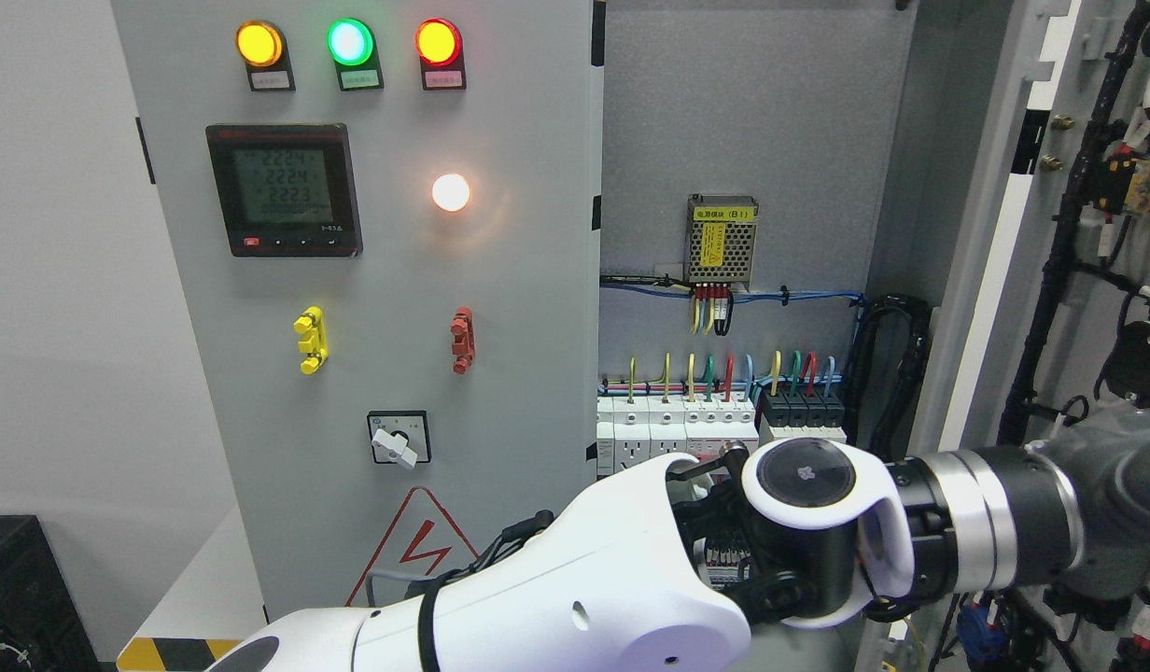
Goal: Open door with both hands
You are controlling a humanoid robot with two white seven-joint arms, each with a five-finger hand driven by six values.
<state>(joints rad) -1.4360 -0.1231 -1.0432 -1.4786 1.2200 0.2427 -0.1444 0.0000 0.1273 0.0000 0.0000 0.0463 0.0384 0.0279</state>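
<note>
You see the grey metal cabinet door (981, 233) swung open at right, with the white left arm (556, 597) crossing below; finger state cannot be determined.

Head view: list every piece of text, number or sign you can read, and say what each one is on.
"2224", "2224", "2223": three rows on the digital meter on the closed door.
Red lightning-bolt warning triangle: lower on that door, partly hidden by the robot arm.
Yellow label on the power supply inside the cabinet: Chinese characters, too blurred to read reliably.
Small plates under the three indicator lights: too small to read.
</note>
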